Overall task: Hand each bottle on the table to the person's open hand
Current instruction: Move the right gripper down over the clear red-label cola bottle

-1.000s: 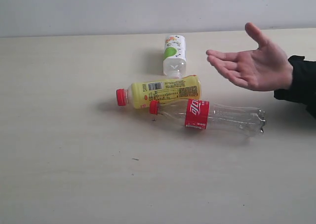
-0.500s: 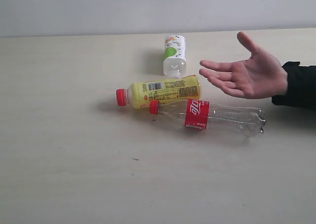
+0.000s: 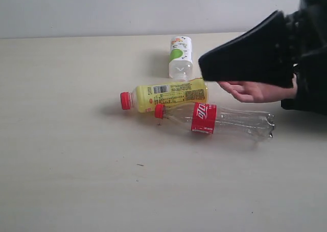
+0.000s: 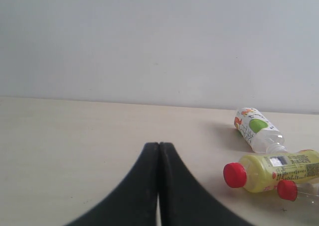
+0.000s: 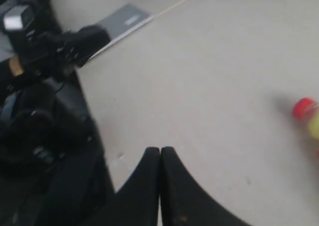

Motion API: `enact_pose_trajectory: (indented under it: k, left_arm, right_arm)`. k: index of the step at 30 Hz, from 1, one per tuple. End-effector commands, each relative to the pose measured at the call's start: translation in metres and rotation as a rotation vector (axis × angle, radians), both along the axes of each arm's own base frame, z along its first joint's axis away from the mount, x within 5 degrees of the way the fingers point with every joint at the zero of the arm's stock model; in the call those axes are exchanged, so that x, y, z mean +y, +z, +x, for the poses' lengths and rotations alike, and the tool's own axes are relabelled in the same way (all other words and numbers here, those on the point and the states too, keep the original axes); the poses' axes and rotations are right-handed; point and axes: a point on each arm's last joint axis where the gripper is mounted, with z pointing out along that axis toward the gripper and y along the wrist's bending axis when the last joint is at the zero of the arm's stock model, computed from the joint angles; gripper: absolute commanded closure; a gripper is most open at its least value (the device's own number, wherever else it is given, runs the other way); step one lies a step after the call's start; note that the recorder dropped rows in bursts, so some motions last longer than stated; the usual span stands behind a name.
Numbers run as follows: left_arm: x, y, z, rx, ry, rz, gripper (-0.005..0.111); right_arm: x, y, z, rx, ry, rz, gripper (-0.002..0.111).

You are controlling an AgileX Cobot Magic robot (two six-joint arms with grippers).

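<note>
Jaws of the left arm are pressed together, tip against tip, with nothing between them; they hang over a bare part of the pale wood-grain surface (image 3: 76, 165), well apart from the bottles. The right jaws are also fully closed and hold nothing. In the exterior view the right arm's black fingers (image 3: 245, 58) come in from the upper right and cover most of the person's open hand (image 3: 255, 91), so only the lower fingers and a part of the palm show under them. I cannot tell if they touch the hand. A black sleeve (image 3: 309, 96) follows behind the hand.

Three bottles lie on their sides near the middle of the surface. The yellow bottle (image 3: 168, 95) points its red cap (image 3: 125, 100) to the left; its body looks yellow all along, but I cannot tell if this is drink or coloured plastic. The clear slim bottle (image 3: 225, 120), with a red label and a small red cap, lies just in front of it and touches it near the neck; it looks empty. The green-and-white labelled bottle (image 3: 180, 53) lies behind the yellow one, with its clear end near the yellow body, and its cap does not show.
</note>
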Motion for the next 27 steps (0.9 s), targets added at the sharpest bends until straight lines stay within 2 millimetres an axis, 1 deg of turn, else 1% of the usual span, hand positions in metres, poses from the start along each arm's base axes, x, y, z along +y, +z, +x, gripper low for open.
enact_pose_trajectory:
  k: [1,5,8,10,13,16,20,22,25,27]
  left_arm:
    - [0.000,-0.001,0.000,-0.003,0.000,-0.007,0.107]
    - [0.000,-0.001,0.000,-0.003,0.000,-0.007,0.107]
    - [0.000,-0.001,0.000,-0.003,0.000,-0.007,0.107]
    - [0.000,-0.001,0.000,-0.003,0.000,-0.007,0.107]
    - [0.000,-0.001,0.000,-0.003,0.000,-0.007,0.107]
    - [0.000,-0.001,0.000,-0.003,0.000,-0.007,0.107]
    - [0.000,-0.001,0.000,-0.003,0.000,-0.007,0.107]
    - [0.000,-0.001,0.000,-0.003,0.000,-0.007,0.107]
    - [0.000,-0.001,0.000,-0.003,0.000,-0.007,0.107]
    - [0.000,-0.001,0.000,-0.003,0.000,-0.007,0.107]
  right_arm:
    - [0.014,-0.010,0.014,0.107,0.186,-0.150,0.108]
    - [0.025,-0.035,0.027,0.076,0.114,-0.516,0.108]
    - [0.035,-0.054,0.029,0.027,0.123,-0.724,0.108]
    - [0.043,-0.066,0.028,0.001,0.150,-0.821,0.108]
    - [0.054,-0.081,0.031,-0.082,0.187,-0.949,0.108]
    - [0.061,-0.093,0.037,-0.150,0.187,-1.032,0.108]
    - [0.068,-0.105,0.048,-0.220,0.155,-1.079,0.107]
    - [0.068,-0.111,0.053,-0.247,0.169,-1.121,0.103]
    - [0.068,-0.119,0.058,-0.274,0.192,-1.176,0.091]
    - [0.071,-0.123,0.060,-0.282,0.194,-1.169,0.086]
